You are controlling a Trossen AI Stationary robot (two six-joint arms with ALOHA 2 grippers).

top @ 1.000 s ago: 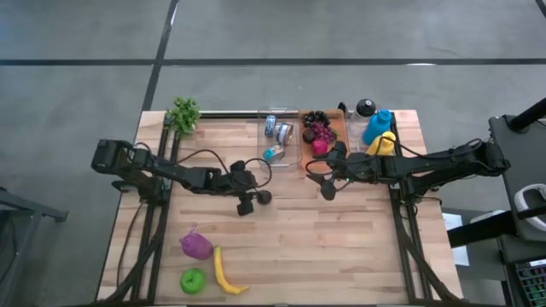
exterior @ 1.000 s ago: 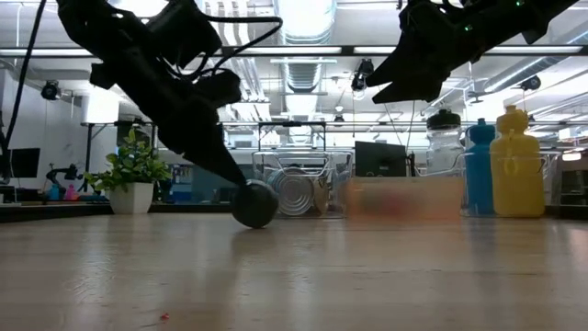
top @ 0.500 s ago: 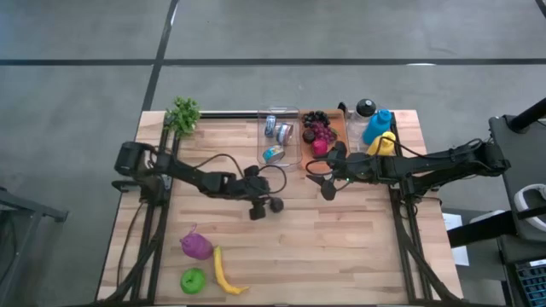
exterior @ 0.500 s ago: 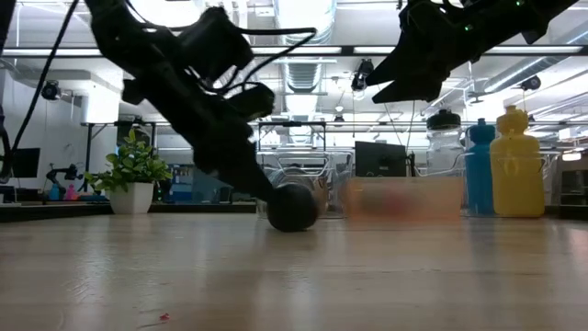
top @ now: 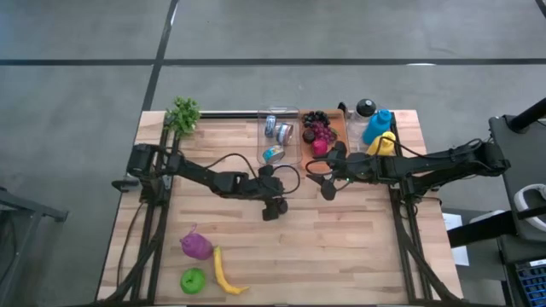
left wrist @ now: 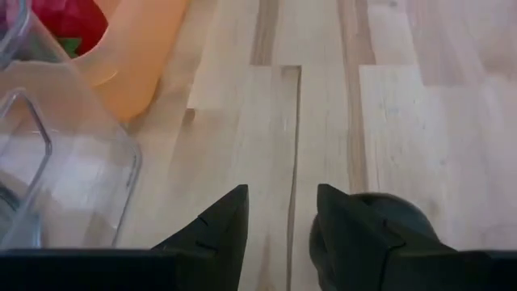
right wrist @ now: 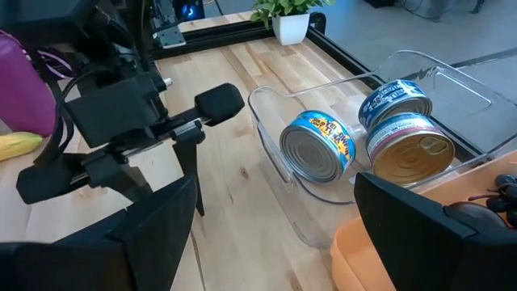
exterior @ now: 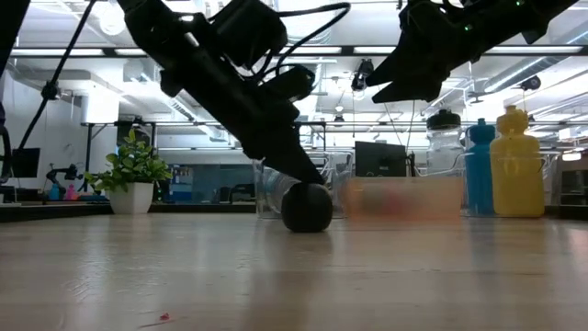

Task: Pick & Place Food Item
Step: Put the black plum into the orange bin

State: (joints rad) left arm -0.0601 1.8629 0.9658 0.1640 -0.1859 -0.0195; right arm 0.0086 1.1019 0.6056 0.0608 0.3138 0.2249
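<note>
Dark round food item (exterior: 306, 209), possibly plum, rests on table.

Left tool (top: 275, 205) low mid-table, empty; right tool (top: 322, 179) raised, spread wide.

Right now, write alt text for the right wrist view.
Three tin cans lie on their sides in a clear plastic tray on the wooden table, seen between the right gripper's open fingers. The left arm reaches across, with a potted plant at the far edge.

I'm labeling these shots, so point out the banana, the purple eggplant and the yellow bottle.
banana (top: 223, 273): high view, middle of its curved body.
purple eggplant (top: 196, 246): high view, centre of its body.
yellow bottle (exterior: 517, 165): low view, middle of its body.
</note>
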